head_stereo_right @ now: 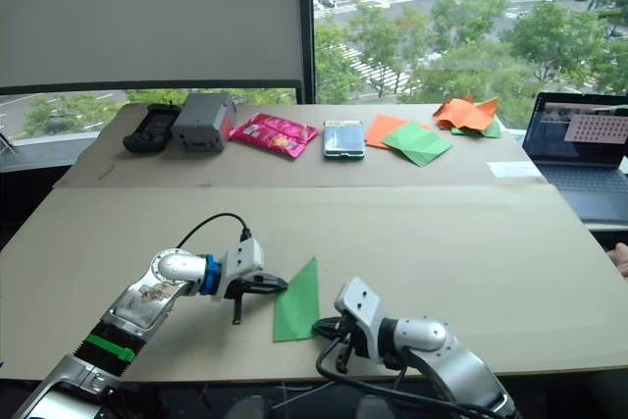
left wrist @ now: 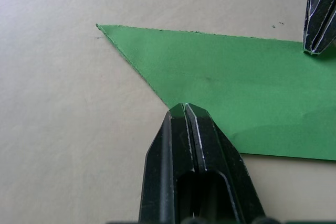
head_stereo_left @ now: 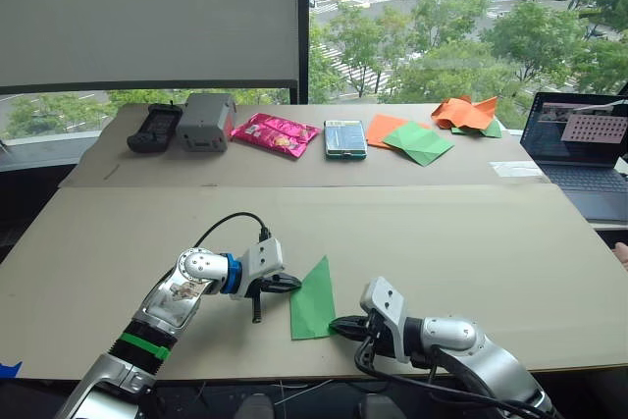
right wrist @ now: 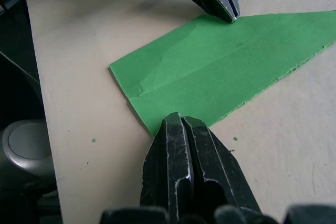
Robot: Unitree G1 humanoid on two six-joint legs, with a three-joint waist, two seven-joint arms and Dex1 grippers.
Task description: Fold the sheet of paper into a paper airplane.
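The sheet of paper (head_stereo_left: 314, 301) lies flat near the table's front edge. It is folded into a narrow bright green pointed wedge, the paper airplane shape, with its tip pointing away from me. A crease runs along its length (right wrist: 220, 72). My left gripper (head_stereo_left: 294, 285) is shut, its tips touching the paper's left edge (left wrist: 185, 107). My right gripper (head_stereo_left: 339, 325) is shut too, its tips resting at the wedge's near right corner (right wrist: 178, 119). Neither gripper holds the paper between its fingers.
Along the far strip of the table sit a black device (head_stereo_left: 154, 129), a grey box (head_stereo_left: 205, 121), a pink packet (head_stereo_left: 274, 134), a small green pack (head_stereo_left: 345, 138), orange and duller green sheets (head_stereo_left: 412, 136) and a crumpled paper heap (head_stereo_left: 469, 113). A laptop (head_stereo_left: 584, 149) stands at the right.
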